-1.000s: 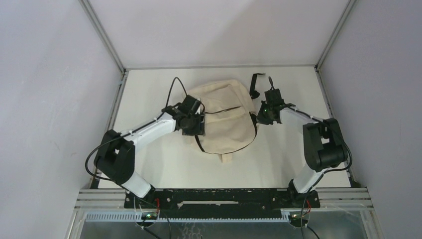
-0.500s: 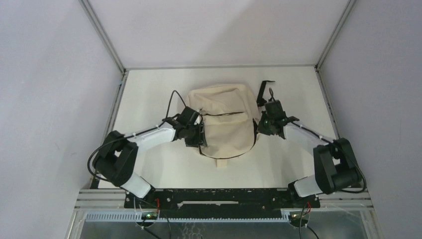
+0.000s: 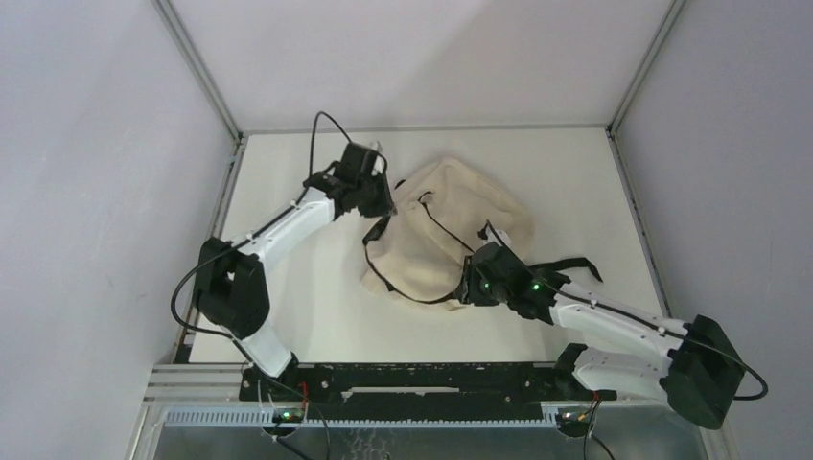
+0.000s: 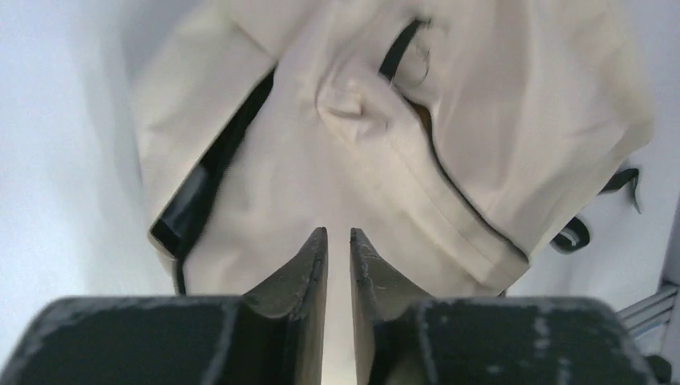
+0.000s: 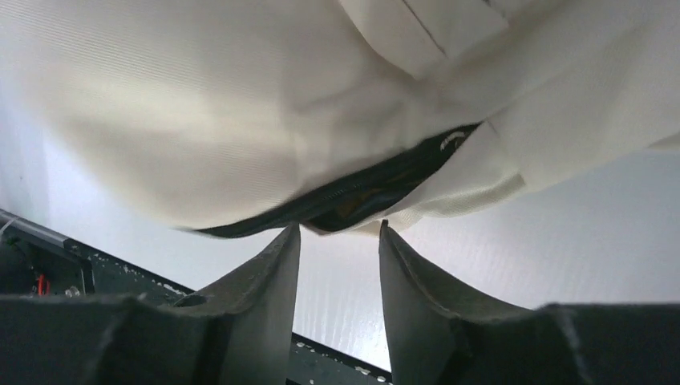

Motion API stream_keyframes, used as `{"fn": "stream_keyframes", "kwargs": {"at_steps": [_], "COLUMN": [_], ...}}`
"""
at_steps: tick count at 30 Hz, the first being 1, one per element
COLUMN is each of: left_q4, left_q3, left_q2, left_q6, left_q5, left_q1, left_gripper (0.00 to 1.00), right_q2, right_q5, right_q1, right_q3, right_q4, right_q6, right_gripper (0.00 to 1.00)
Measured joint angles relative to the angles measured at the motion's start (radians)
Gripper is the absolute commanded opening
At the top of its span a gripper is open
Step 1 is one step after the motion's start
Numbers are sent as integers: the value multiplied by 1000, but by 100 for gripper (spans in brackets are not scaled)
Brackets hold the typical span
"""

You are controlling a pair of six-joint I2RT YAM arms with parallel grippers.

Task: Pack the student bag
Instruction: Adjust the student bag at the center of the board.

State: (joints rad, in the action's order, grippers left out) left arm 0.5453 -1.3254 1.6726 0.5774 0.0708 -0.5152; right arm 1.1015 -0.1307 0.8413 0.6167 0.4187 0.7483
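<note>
Slumped, creased cream fabric bag, black-trimmed.
The left claw almost closed, hold unclear; right claw parted halfway, empty.

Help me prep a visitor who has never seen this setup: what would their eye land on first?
The big cream bag draws the eye first, lying crumpled and skewed in the middle of the white table. Next come the two arms closing in on it: the left gripper at its far-left edge, and the right gripper at its near edge. The right gripper's fingers are apart, just short of the dark zipper opening.
</note>
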Motion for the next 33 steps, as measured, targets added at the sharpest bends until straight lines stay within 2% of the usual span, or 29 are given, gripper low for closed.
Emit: {"fn": "stream_keyframes", "kwargs": {"at_steps": [2, 7, 10, 15, 17, 18, 20, 22, 23, 29, 33], "left_q4": [-16, -9, -4, 34, 56, 71, 95, 109, 117, 143, 116], "left_q3": [-47, -58, -19, 133, 183, 211, 257, 296, 315, 378, 433], "left_q2": [0, -14, -62, -251, -319, -354, -417, -469, -493, -538, -572], "left_q6": [-7, -17, -18, -18, -20, -21, -27, -28, -29, -55, -64], "left_q5": [0, -5, -7, -3, 8, 11, 10, 13, 20, 60, 135], "left_q1": [25, 60, 61, 108, 179, 229, 319, 352, 353, 343, 338], "left_gripper": [42, 43, 43, 50, 52, 53, 53, 53, 53, 51, 51], "right_q2": [-32, 8, 84, 262, 336, 378, 466, 531, 550, 514, 407], "right_q5": [-29, -126, -152, -157, -162, -166, -172, -173, -175, -144, -20], "right_q1": [24, 102, 192, 282, 303, 312, 314, 304, 294, 197, 65], "right_q3": [43, 225, 312, 391, 407, 415, 437, 453, 458, 483, 491], "right_q4": [48, 140, 144, 113, 99, 91, 83, 83, 84, 94, 76], "right_q6": [-46, -227, -348, -502, -542, -559, -584, -597, -602, -602, -554], "right_gripper": [55, 71, 74, 76, 69, 60, 38, 11, 0, 0, 0]}}
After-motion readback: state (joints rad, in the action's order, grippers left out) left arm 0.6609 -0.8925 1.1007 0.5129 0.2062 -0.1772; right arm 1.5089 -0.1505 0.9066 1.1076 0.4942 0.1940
